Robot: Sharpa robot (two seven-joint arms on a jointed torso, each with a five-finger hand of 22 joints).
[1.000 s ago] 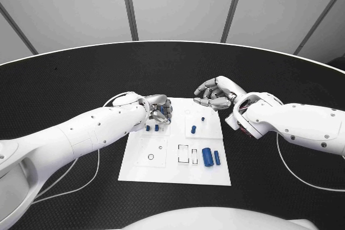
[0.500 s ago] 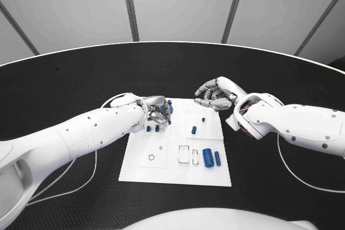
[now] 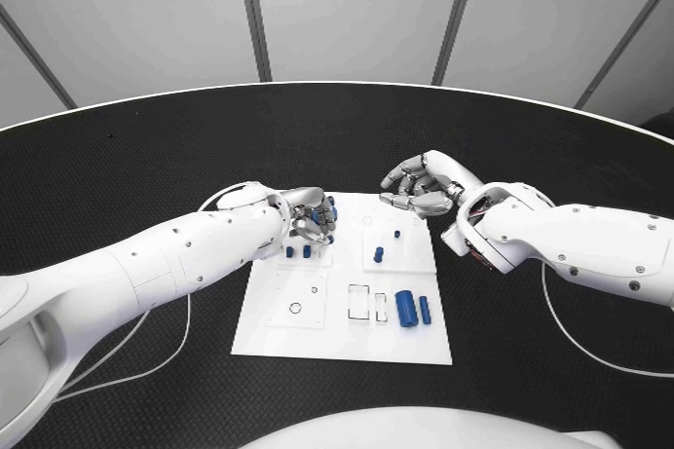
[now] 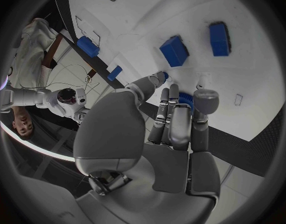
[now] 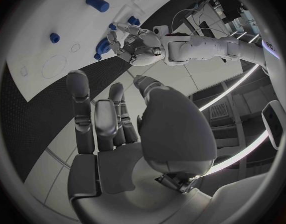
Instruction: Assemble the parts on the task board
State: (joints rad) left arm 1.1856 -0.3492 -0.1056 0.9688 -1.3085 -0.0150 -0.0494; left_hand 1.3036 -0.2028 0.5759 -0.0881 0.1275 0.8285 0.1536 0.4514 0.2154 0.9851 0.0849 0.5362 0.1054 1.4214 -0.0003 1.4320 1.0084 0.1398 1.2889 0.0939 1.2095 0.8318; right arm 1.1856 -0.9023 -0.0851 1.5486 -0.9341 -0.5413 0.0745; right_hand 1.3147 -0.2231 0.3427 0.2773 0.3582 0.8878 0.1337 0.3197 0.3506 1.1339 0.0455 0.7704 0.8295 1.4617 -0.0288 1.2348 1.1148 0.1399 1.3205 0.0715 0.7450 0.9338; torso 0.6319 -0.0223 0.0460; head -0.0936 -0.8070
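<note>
A: Left hand (image 3: 311, 221) sits at the board's (image 3: 344, 342) far-left corner, part-open at a blue part (image 4: 187, 98); its wrist cam shows the part at the fingertips.

B: Right hand (image 3: 422, 186)?

A: Curled, holding nothing, just off the far edge. Head cam also shows two blue cylinders (image 3: 413, 306) lying near the board's right side.

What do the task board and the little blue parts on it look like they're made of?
Task board: looks like matte white plastic, flat and even, with dark-outlined cutouts. Blue parts: probably moulded or printed plastic, uniform colour with faint sheen. Neither can be confirmed from looks alone.
</note>
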